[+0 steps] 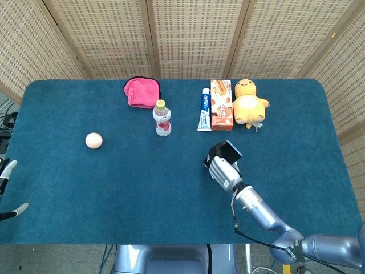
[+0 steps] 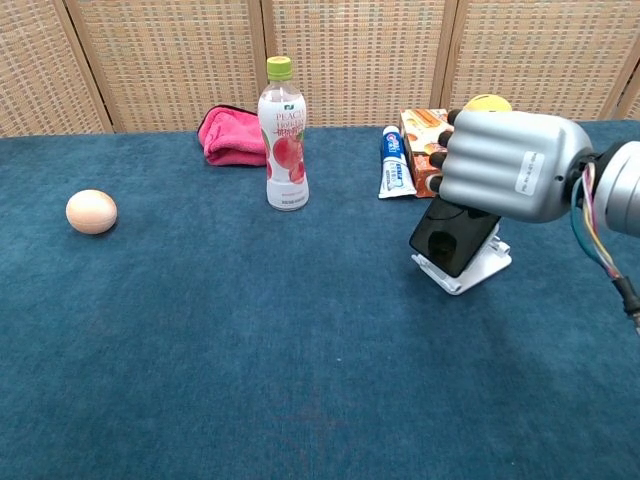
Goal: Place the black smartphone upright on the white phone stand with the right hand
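My right hand point(image 2: 505, 163) point(image 1: 223, 169) grips the black smartphone point(image 2: 450, 238) point(image 1: 229, 150) from above, fingers curled over its top edge. The phone leans back, its lower end down at the white phone stand point(image 2: 472, 265). In the head view the stand is almost wholly hidden under the hand and phone. Whether the phone rests in the stand's cradle I cannot tell. Only slim fingertips of my left hand point(image 1: 8, 171) show at the far left edge of the head view, apart and holding nothing.
On the blue table point(image 1: 114, 182) stand a peach drink bottle point(image 2: 283, 136), a pink cloth point(image 2: 229, 136), a toothpaste tube point(image 2: 396, 163), a biscuit box point(image 2: 424, 145) and a yellow plush toy point(image 1: 248, 103) along the back. An egg point(image 2: 91, 212) lies at the left.
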Controlling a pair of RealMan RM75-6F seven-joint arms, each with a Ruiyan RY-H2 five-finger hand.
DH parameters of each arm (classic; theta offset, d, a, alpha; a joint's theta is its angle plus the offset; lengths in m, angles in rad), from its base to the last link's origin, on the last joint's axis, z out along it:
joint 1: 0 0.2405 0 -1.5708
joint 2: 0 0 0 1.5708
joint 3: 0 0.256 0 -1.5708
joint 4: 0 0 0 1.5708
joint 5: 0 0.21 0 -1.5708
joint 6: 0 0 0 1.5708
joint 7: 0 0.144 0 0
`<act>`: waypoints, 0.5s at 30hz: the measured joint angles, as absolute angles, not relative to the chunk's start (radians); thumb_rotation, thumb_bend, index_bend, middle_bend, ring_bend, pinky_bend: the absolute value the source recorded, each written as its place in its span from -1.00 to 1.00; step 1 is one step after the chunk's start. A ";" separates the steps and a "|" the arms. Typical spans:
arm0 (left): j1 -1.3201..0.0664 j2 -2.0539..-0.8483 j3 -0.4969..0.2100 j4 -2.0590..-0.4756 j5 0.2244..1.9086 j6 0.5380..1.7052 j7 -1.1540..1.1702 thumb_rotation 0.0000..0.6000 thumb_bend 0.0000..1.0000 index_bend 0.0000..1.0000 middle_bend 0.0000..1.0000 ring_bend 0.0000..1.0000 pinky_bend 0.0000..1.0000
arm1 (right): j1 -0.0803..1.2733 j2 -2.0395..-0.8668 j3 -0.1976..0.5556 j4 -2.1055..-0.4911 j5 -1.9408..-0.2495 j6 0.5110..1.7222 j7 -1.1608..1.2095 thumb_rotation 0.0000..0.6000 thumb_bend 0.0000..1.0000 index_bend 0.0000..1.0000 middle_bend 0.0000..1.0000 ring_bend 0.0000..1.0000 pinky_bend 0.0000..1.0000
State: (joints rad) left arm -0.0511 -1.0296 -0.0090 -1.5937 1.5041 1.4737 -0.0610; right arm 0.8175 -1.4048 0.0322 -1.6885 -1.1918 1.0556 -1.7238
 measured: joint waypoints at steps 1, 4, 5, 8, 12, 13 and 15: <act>-0.051 -1.029 -0.009 -1.594 1.505 1.473 -0.061 1.00 -1.00 -1.00 -1.00 -1.00 -1.00 | 0.819 -1.407 0.027 -1.692 -1.184 1.061 -1.744 1.00 0.42 0.01 -0.02 -0.17 -0.31; -0.051 -1.029 -0.008 -1.593 1.506 1.474 -0.062 1.00 -1.00 -1.00 -1.00 -1.00 -1.00 | 0.824 -1.413 0.013 -1.701 -1.159 1.077 -1.794 1.00 0.41 0.01 -0.02 -0.17 -0.31; -0.051 -1.029 -0.008 -1.592 1.506 1.475 -0.064 1.00 -1.00 -1.00 -1.00 -1.00 -1.00 | 0.825 -1.415 0.008 -1.703 -1.152 1.082 -1.805 1.00 0.41 0.01 -0.02 -0.17 -0.31; -0.050 -1.029 -0.008 -1.592 1.506 1.477 -0.065 1.00 -1.00 -1.00 -1.00 -1.00 -1.00 | 0.829 -1.423 -0.004 -1.710 -1.139 1.097 -1.835 1.00 0.41 0.01 -0.02 -0.17 -0.31; -0.051 -1.029 -0.008 -1.591 1.507 1.474 -0.065 1.00 -1.00 -1.00 -1.00 -1.00 -1.00 | 0.836 -1.434 -0.017 -1.718 -1.125 1.113 -1.871 1.00 0.39 0.01 -0.02 -0.17 -0.31; -0.051 -1.029 -0.008 -1.591 1.506 1.474 -0.065 1.00 -1.00 -1.00 -1.00 -1.00 -1.00 | 0.839 -1.437 -0.023 -1.721 -1.125 1.116 -1.881 1.00 0.38 0.01 -0.02 -0.17 -0.31; -0.051 -1.028 -0.008 -1.590 1.506 1.473 -0.067 1.00 -1.00 -1.00 -1.00 -1.00 -1.00 | 0.843 -1.443 -0.033 -1.722 -1.127 1.121 -1.897 1.00 0.36 0.01 -0.02 -0.17 -0.31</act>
State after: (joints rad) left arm -0.0514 -1.0285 -0.0079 -1.5897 1.5058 1.4732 -0.0673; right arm 0.8431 -1.4428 -0.0328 -1.7224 -1.1269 1.1211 -1.8974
